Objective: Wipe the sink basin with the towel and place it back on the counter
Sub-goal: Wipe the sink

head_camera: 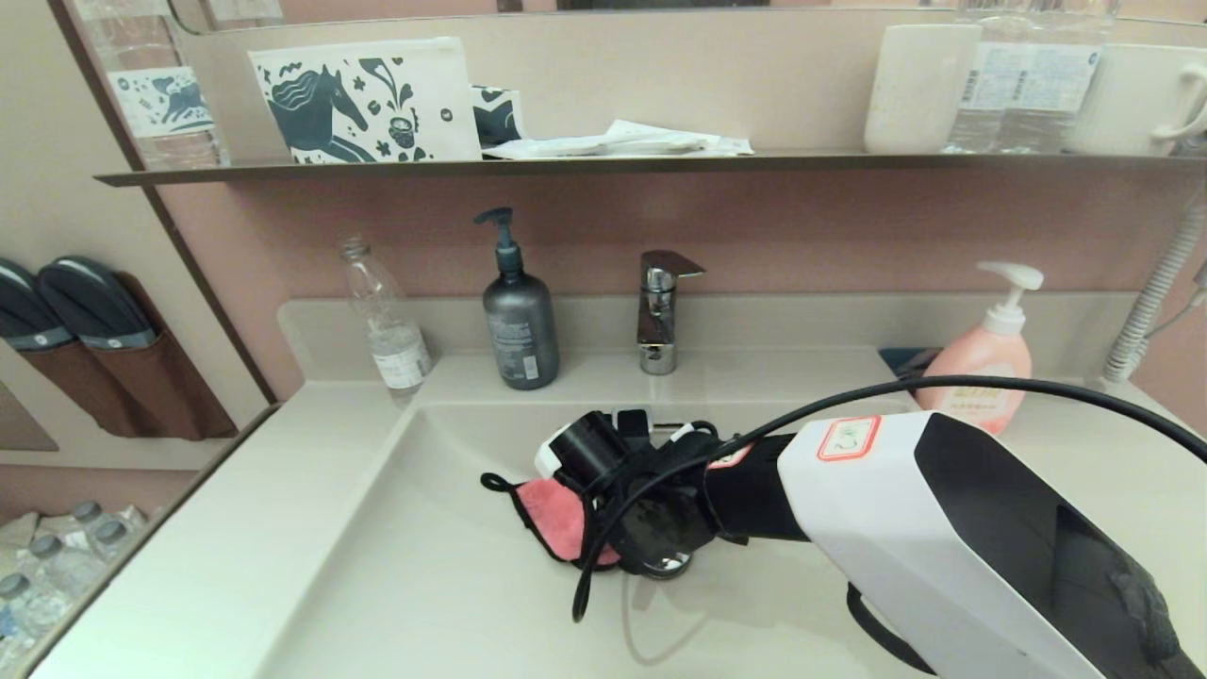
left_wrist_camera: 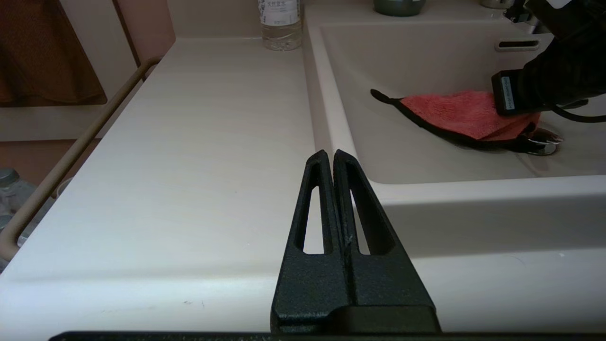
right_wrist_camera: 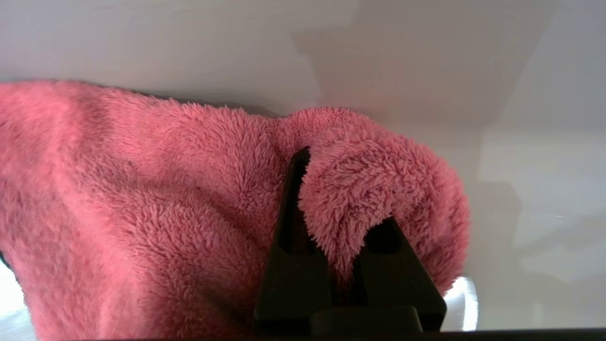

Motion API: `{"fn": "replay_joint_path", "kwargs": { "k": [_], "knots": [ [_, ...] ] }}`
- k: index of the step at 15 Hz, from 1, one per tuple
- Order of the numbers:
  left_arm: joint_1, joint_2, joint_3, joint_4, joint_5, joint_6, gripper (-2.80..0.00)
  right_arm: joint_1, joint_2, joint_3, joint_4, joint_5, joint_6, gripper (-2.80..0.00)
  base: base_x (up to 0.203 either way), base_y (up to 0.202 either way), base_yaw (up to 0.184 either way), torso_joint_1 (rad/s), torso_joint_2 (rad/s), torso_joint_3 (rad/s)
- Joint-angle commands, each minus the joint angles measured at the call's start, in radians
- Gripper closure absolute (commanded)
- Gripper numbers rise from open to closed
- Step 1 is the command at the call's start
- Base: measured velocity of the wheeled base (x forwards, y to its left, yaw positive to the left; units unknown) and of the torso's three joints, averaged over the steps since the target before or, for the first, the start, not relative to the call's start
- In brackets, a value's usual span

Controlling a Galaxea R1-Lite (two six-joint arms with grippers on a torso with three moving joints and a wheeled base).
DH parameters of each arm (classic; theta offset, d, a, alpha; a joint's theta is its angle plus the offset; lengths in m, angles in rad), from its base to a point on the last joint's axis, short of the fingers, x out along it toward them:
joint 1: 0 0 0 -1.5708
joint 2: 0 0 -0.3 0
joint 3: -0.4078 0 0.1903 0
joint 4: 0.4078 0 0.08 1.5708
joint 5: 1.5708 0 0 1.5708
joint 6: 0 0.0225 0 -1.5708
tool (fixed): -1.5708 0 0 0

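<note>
The coral-pink towel (head_camera: 552, 517) with black edging lies on the floor of the cream sink basin (head_camera: 415, 585), partly over the chrome drain plug (head_camera: 666, 566). My right gripper (head_camera: 630, 530) reaches down into the basin and is shut on a fold of the towel (right_wrist_camera: 165, 213); one finger (right_wrist_camera: 296, 199) shows and the other is mostly buried in the pile. From the left wrist view the towel (left_wrist_camera: 454, 113) sits below the overflow slot (left_wrist_camera: 516, 45). My left gripper (left_wrist_camera: 332, 154) is shut and empty, parked over the counter (left_wrist_camera: 199, 142) at the basin's near left corner.
Along the counter's back stand a clear plastic bottle (head_camera: 387, 321), a grey pump bottle (head_camera: 519, 321), the chrome faucet (head_camera: 660, 311) and a pink soap bottle (head_camera: 985, 363). A dark shelf (head_camera: 603, 165) runs above. A black cable (head_camera: 943, 385) arcs over my right arm.
</note>
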Motion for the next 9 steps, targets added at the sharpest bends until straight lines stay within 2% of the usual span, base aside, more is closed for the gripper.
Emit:
{"fn": "replay_joint_path", "kwargs": {
  "k": [1,6,9],
  "knots": [
    [0.0,0.0,0.0,0.0,0.0,0.0,0.0,-0.022,-0.031,0.044,0.021,-0.009,0.003,0.0,0.0,0.0,0.0,0.0,0.0,0.0],
    [0.0,0.0,0.0,0.0,-0.002,0.0,0.0,-0.055,-0.133,0.153,0.076,-0.032,0.006,0.0,0.0,0.0,0.0,0.0,0.0,0.0],
    [0.0,0.0,0.0,0.0,0.0,0.0,0.0,-0.073,-0.22,0.299,0.084,-0.031,0.029,0.0,0.0,0.0,0.0,0.0,0.0,0.0]
  ]
}}
